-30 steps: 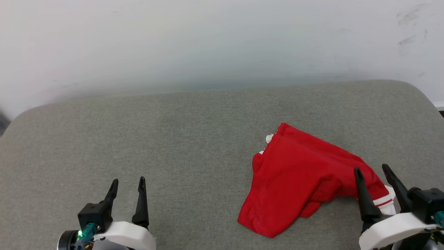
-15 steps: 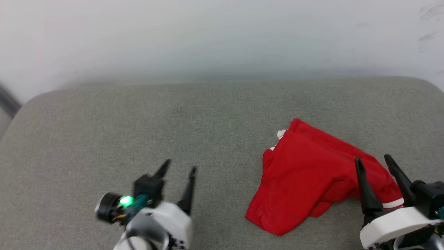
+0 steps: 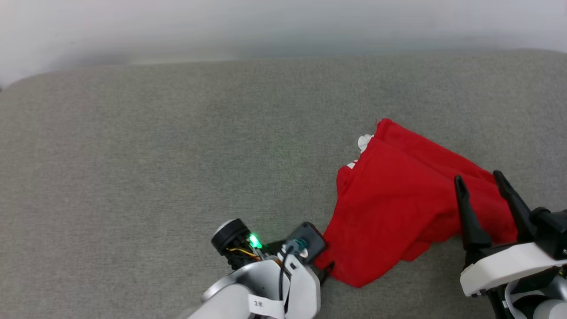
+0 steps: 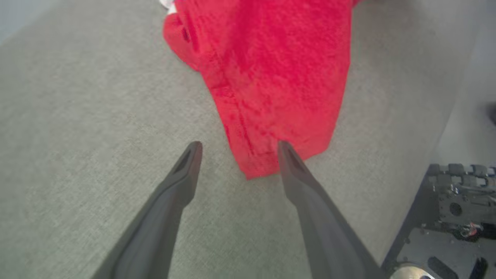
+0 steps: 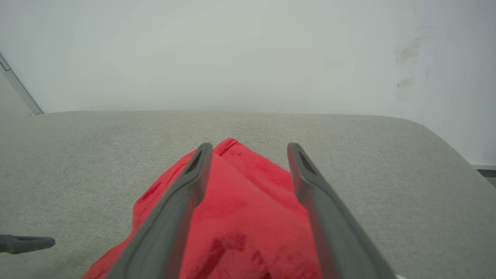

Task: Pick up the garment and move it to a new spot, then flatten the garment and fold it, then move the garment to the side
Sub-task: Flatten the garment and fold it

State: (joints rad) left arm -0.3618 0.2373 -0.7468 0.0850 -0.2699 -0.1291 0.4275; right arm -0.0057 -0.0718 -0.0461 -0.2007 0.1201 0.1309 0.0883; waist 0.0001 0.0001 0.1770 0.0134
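Though parted wide, grips nothing with the left tool (image 4: 238,145). Hangs at the near left corner of the garment (image 3: 398,199), one dark finger (image 4: 306,193) over the hem there, the other (image 4: 174,193) off to the garment's left above grey cloth (whether that first finger touches the red fabric, cannot tell). Shows the garment crumpled in a loose red heap, folded over itself, resting on the grey bench (image 3: 155,155) beneath it. Shows a small white scrap (image 3: 364,141) peeking out at the garment's far left edge. Holds the right tool (image 3: 478,177) over the garment's right part, likewise released and empty, both fingers pointing away across the red folds, with fabric visible between them in the right wrist view. Cannot tell from either view whether those fingers touch the garment. Beyond the garment's far side: more grey bench, then a pale wall (image 3: 177,26). To the garment's left in the right wrist view: tip of the other arm's finger (image 5: 27,243), low over the bench.
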